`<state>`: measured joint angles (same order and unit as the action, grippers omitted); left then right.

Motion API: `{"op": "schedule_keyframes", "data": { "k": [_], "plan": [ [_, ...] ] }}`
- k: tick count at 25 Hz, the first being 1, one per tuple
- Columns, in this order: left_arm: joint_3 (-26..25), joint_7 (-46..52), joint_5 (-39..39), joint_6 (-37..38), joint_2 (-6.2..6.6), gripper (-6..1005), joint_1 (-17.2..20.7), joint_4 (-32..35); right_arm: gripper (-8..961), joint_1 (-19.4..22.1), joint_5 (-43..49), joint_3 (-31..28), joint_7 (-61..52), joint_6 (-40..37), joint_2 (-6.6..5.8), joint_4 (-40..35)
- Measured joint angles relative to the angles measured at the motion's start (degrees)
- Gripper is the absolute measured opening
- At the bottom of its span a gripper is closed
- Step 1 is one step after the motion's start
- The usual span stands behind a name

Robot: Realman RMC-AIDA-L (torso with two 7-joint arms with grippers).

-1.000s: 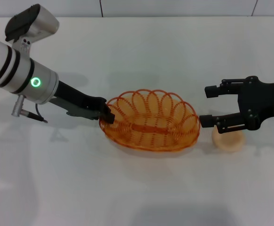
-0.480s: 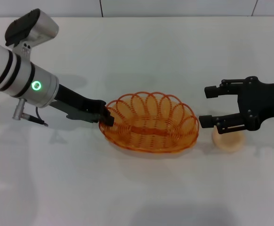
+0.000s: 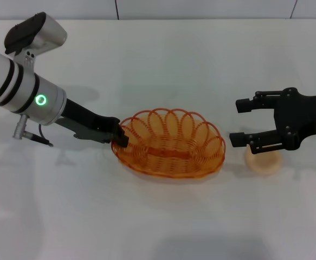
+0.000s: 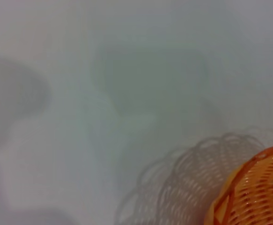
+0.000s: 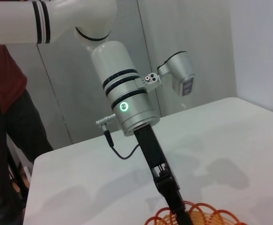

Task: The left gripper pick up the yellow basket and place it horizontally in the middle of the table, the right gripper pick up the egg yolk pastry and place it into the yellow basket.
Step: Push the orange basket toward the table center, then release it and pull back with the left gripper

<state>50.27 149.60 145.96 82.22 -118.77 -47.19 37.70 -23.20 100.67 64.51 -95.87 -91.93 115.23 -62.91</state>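
The yellow basket [image 3: 168,143] is an oval orange wire basket lying lengthwise near the middle of the white table [image 3: 163,216]. My left gripper [image 3: 121,136] is shut on its left rim. A part of the basket shows in the left wrist view [image 4: 253,192], and its rim in the right wrist view [image 5: 197,218]. The egg yolk pastry [image 3: 263,161] sits on the table right of the basket. My right gripper [image 3: 239,122] is open, with its near finger above the pastry's left side.
A person in a red top [image 5: 5,122] stands beyond the left end of the table. The table's back edge [image 3: 158,20] meets a wall.
My left gripper has drawn the basket a little to the left and downward in the head view. The right gripper and pastry have not moved.
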Motion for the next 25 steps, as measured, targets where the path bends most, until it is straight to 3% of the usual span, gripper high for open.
{"op": "schedule_keyframes", "data": {
  "k": [25],
  "plan": [
    [0.0, -0.08, -0.15, 0.26, -0.05, 180, 0.04, -0.09, 814, 0.0, -0.05, 0.0, -0.08, 0.0, 0.0, -0.02]
  ]
}}
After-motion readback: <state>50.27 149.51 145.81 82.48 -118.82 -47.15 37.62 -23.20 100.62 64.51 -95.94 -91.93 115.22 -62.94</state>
